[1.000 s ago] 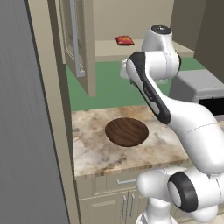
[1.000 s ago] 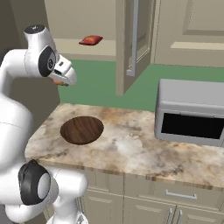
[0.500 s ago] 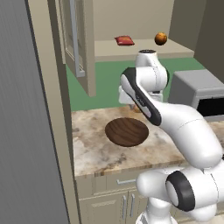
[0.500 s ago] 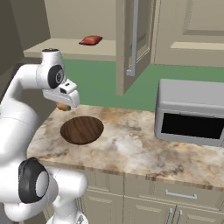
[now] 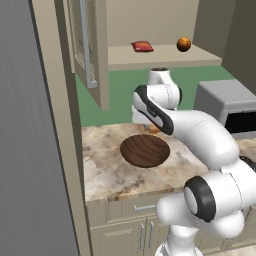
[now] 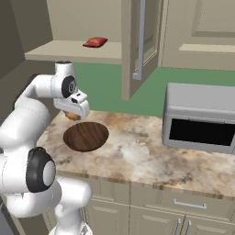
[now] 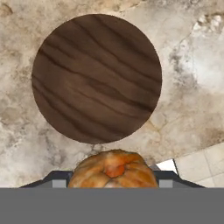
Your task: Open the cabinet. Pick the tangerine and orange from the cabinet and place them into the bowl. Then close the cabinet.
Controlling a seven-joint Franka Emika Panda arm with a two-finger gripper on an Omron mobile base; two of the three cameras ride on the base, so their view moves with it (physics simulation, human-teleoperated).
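The wooden bowl (image 5: 145, 150) (image 6: 86, 136) (image 7: 96, 78) rests empty on the marble counter. My gripper (image 6: 73, 114) (image 5: 152, 129) (image 7: 113, 177) hangs well above the counter on my side of the bowl, shut on the tangerine (image 7: 113, 170) (image 6: 72, 116), a ribbed orange-coloured fruit. In the hand view the bowl lies ahead of the fruit, not under it. The cabinet door (image 5: 92, 50) (image 6: 137, 41) stands open. On the cabinet shelf (image 5: 155, 56) the round orange (image 5: 183, 44) lies at the right.
A red packet (image 5: 142, 46) (image 6: 95, 42) lies on the shelf left of the orange. A grey microwave (image 6: 202, 117) (image 5: 230, 105) stands on the counter right of the bowl. The open door hangs over the counter's back. A tall grey panel (image 5: 30, 150) borders the counter's left.
The arm has swung down from shelf height to a height still well above the counter, short of the bowl, carrying the fruit. The orange on the shelf has come into view.
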